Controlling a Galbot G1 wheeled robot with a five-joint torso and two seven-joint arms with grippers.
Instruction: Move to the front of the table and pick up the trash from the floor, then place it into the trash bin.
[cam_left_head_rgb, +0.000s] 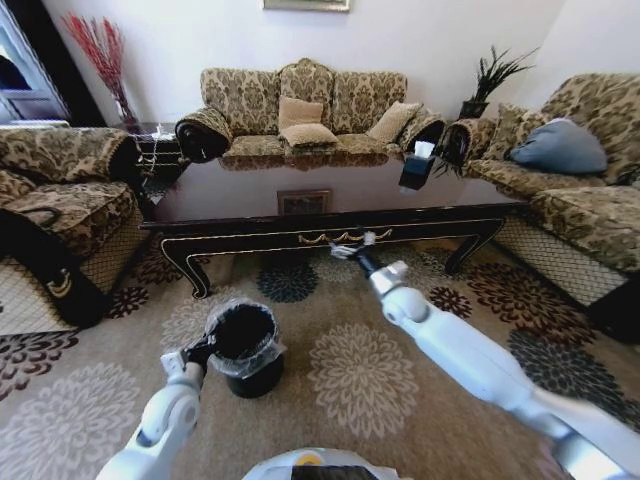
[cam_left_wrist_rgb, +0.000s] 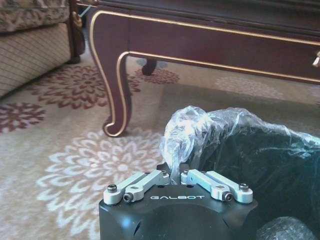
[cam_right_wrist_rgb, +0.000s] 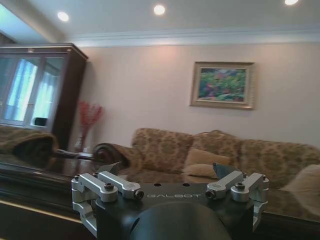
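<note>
Table (cam_left_head_rgb: 330, 215): spans the middle of the head view; dark tabletop, gold scroll on front rail.

Bin (cam_left_head_rgb: 247, 350): lower left of centre on the patterned carpet (cam_left_head_rgb: 360, 380), in front of the table, bag (cam_left_wrist_rgb: 200, 132) over its rim.

Left claw (cam_left_head_rgb: 196, 351): at the bin's left rim, closed on the bag edge; in the left wrist view its links meet at the plastic.

Right claw (cam_left_head_rgb: 350, 250): centre frame, at the table's front rail, spread open, empty.

Tissue box (cam_left_head_rgb: 417, 168): right on the tabletop.
</note>
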